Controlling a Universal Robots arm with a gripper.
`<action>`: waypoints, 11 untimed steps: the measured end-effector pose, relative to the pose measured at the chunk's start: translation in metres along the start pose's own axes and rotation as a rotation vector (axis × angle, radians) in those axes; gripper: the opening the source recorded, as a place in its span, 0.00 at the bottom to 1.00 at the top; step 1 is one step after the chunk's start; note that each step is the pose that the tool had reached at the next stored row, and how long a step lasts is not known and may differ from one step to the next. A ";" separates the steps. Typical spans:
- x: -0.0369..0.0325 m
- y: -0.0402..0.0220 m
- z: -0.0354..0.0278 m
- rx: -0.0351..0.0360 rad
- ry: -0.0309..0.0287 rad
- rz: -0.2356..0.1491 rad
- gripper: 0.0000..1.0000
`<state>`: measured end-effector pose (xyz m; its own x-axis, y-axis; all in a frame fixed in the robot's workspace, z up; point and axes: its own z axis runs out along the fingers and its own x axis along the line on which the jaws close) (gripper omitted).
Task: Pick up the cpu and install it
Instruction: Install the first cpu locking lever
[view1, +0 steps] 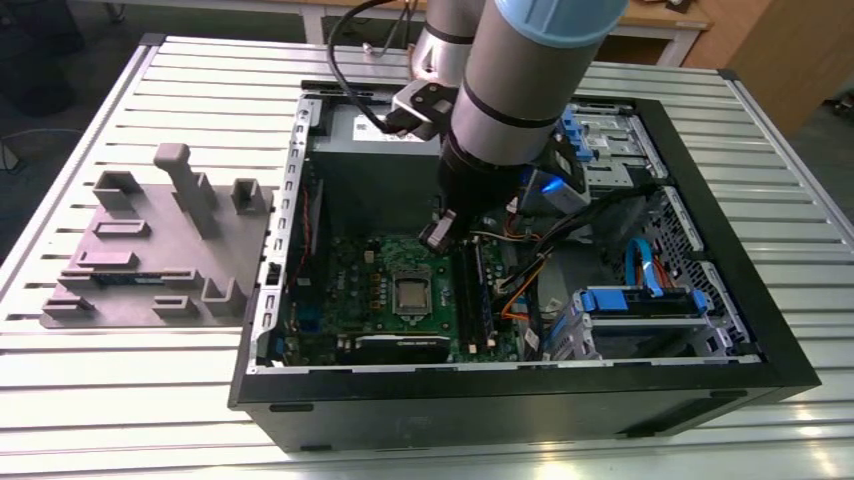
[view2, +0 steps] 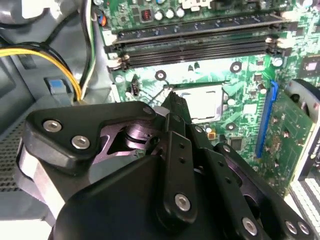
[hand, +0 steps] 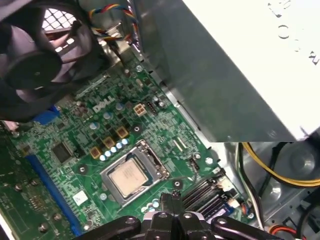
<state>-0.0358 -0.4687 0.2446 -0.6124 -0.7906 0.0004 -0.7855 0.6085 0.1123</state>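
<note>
One open case (view1: 521, 400) lies on its side on the slatted worktop (view1: 120, 400), and the arm reaches down into it. Inside sits the green board (view1: 360, 300), with the cpu (view1: 411, 293) seated in its socket near the middle; in the first wrist view the cpu (hand: 126, 176) shows its pale metal top inside the socket frame, and in the second wrist view it (view2: 202, 102) lies just beyond the fingertips. The hand (view1: 441, 232) hangs above the board, close to the socket but apart from the cpu, and holds nothing. Its fingers (view2: 175, 107) meet at the tips, pressed narrow together. Memory sticks (view2: 200, 42) stand in their slots beside the socket. A grey box (hand: 240, 75) fills one end of the case, and a black fan (hand: 35, 65) sits near the board's corner. Yellow wires (view2: 45, 55) run along the case wall. Blue drive brackets (view1: 641, 300) occupy the exterior view's right side of the case. A grey fixture (view1: 160, 250) rests on the worktop at the exterior view's left, outside the case.
</note>
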 end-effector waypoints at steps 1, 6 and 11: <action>-0.0022 0.0007 0.0000 0.0000 0.0001 0.000 0.10; -0.0103 0.0005 0.0001 0.0000 0.0002 -0.001 0.10; -0.0162 -0.0025 -0.0003 0.0000 0.0002 -0.001 0.10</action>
<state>-0.0239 -0.4575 0.2446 -0.6116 -0.7912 0.0005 -0.7861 0.6078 0.1123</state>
